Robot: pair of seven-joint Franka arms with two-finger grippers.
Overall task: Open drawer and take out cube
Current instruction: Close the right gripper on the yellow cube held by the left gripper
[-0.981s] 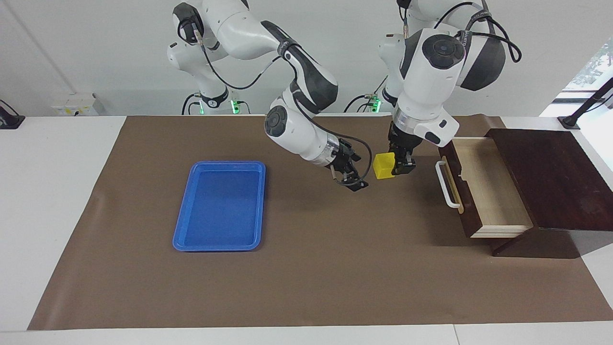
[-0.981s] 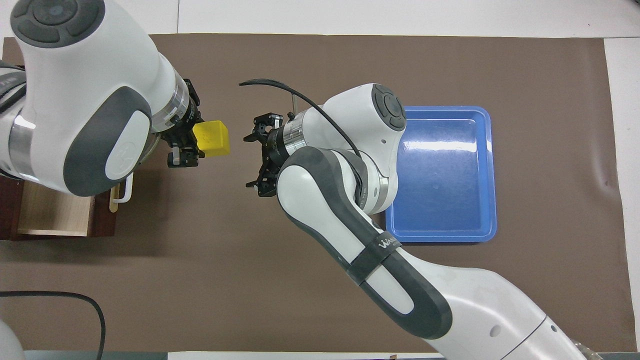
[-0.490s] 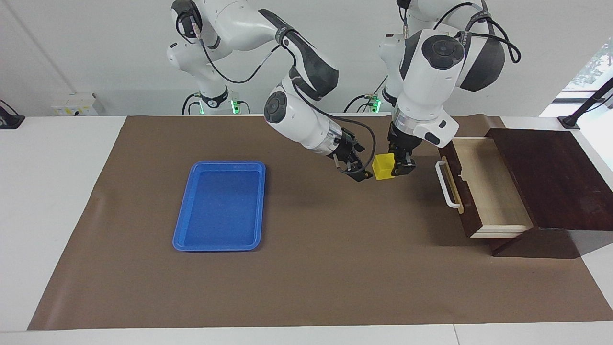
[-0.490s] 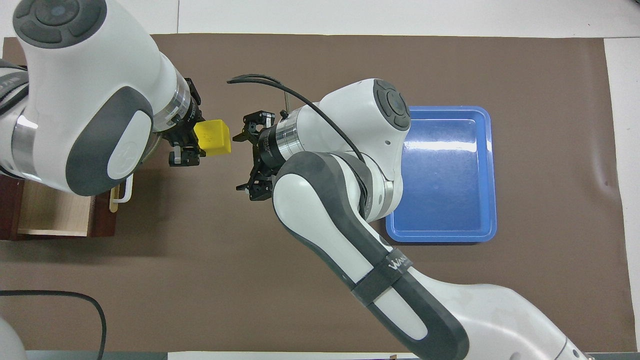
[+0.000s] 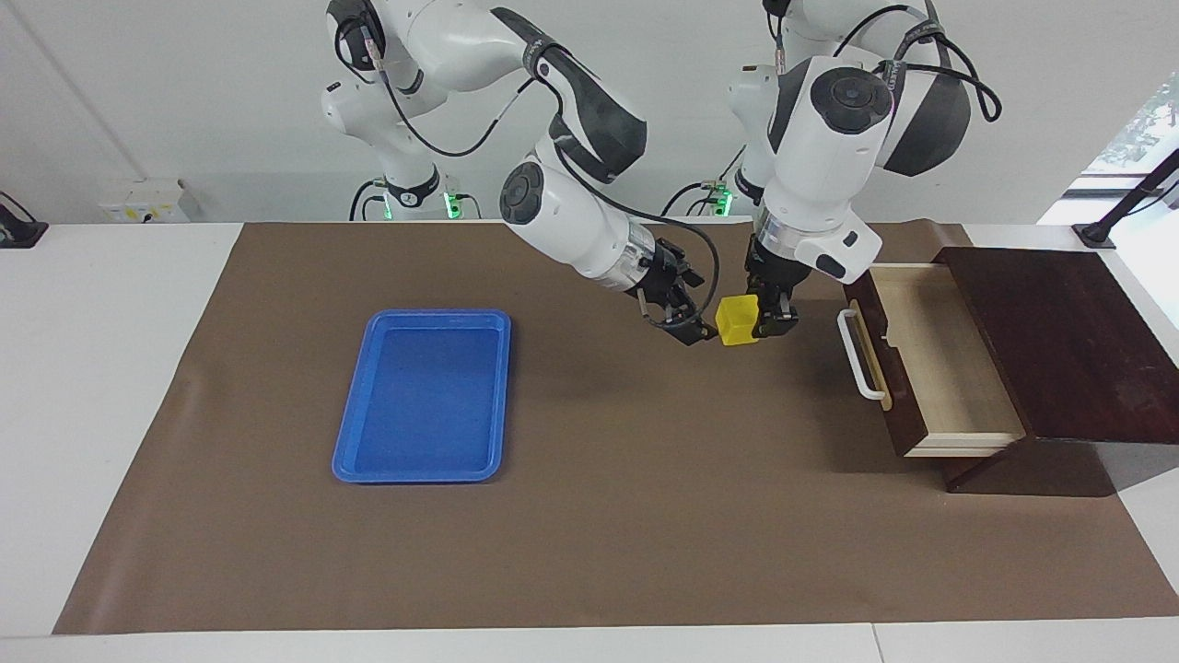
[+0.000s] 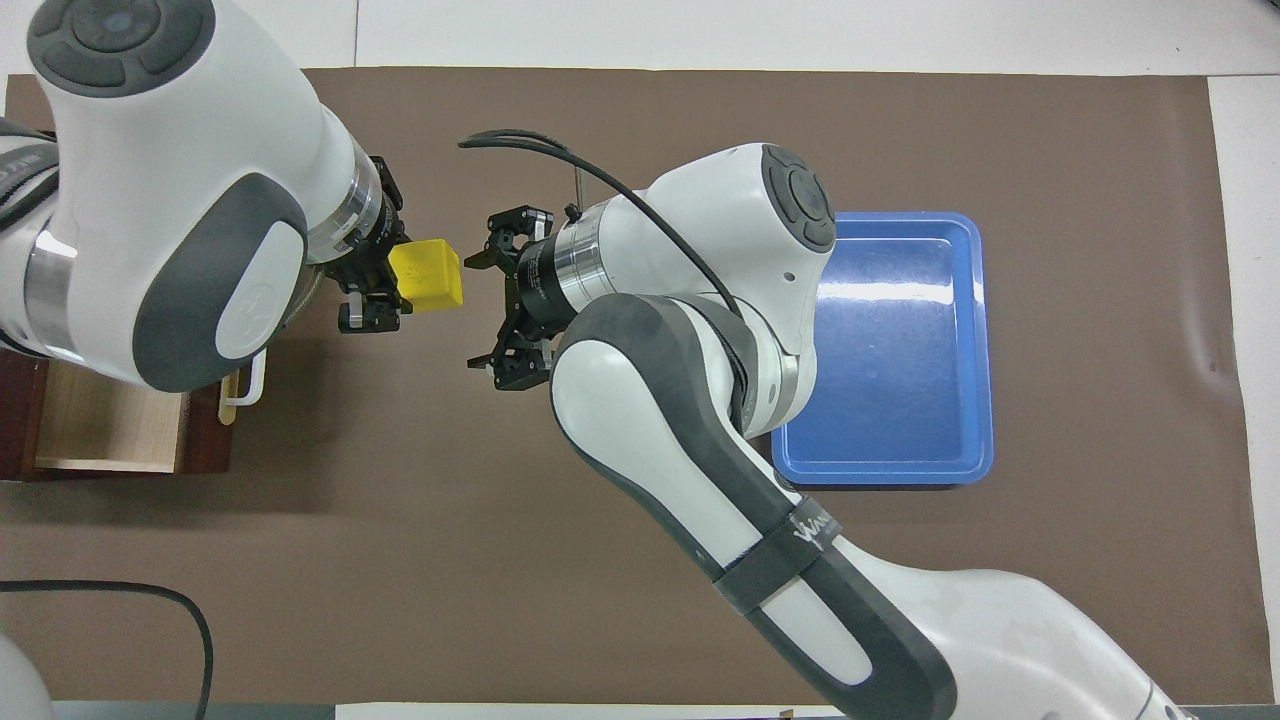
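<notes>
The yellow cube (image 5: 736, 320) hangs in the air, held by my left gripper (image 5: 766, 322), which is shut on the cube's side toward the drawer. It is over the brown mat, in front of the drawer (image 5: 939, 359). The drawer is pulled out of its dark wooden box (image 5: 1059, 341), its white handle (image 5: 858, 355) faces the cube, and its pale inside is bare. My right gripper (image 5: 693, 318) is open and level with the cube, its fingertips just short of it. In the overhead view the cube (image 6: 428, 276) sits between the left gripper (image 6: 385, 280) and the right gripper (image 6: 487, 310).
A flat blue tray (image 5: 424, 396) lies on the mat toward the right arm's end of the table; it also shows in the overhead view (image 6: 890, 350). The left arm hides most of the drawer (image 6: 110, 430) from above.
My right gripper has risen and moved toward the cube, and is now close beside it with its fingers open. The left gripper and the cube have stayed in place.
</notes>
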